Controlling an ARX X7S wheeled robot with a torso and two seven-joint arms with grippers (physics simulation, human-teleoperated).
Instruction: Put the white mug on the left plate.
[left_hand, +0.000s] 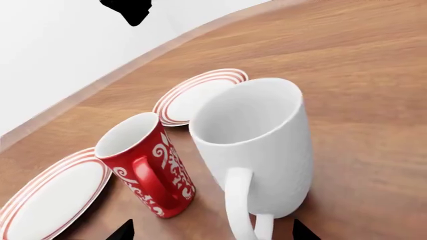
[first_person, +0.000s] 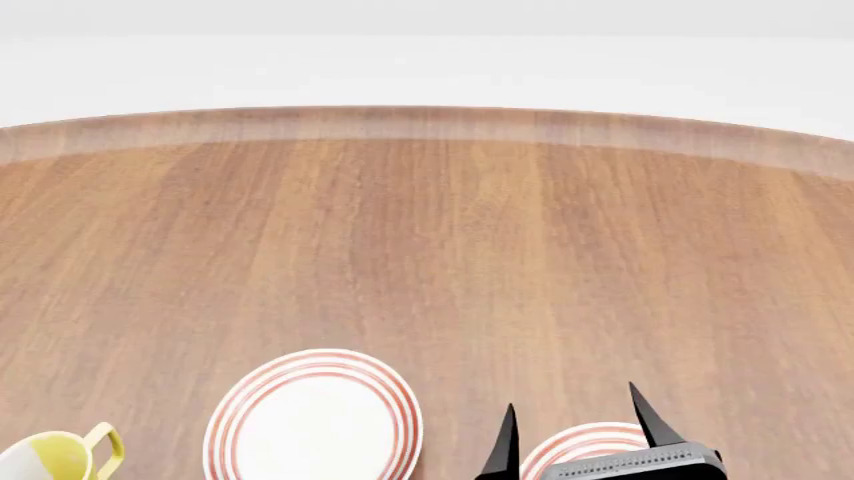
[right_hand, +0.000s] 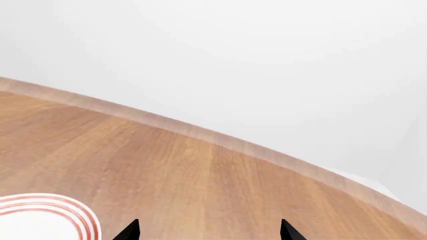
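Observation:
The white mug stands upright on the wooden table in the left wrist view, its loop handle turned toward the camera. My left gripper is open, close in front of the mug, with the handle between its fingertips and not touching them. The mug and the left gripper are out of the head view. The left plate lies at the front of the table in the head view. My right gripper is open and empty above the right plate; it also shows in the right wrist view.
A red mug with white swirls stands beside the white mug. Two ringed plates lie beside and beyond the mugs; I cannot tell which is which. A yellow mug with white inside is at the head view's front left. A plate rim shows in the right wrist view.

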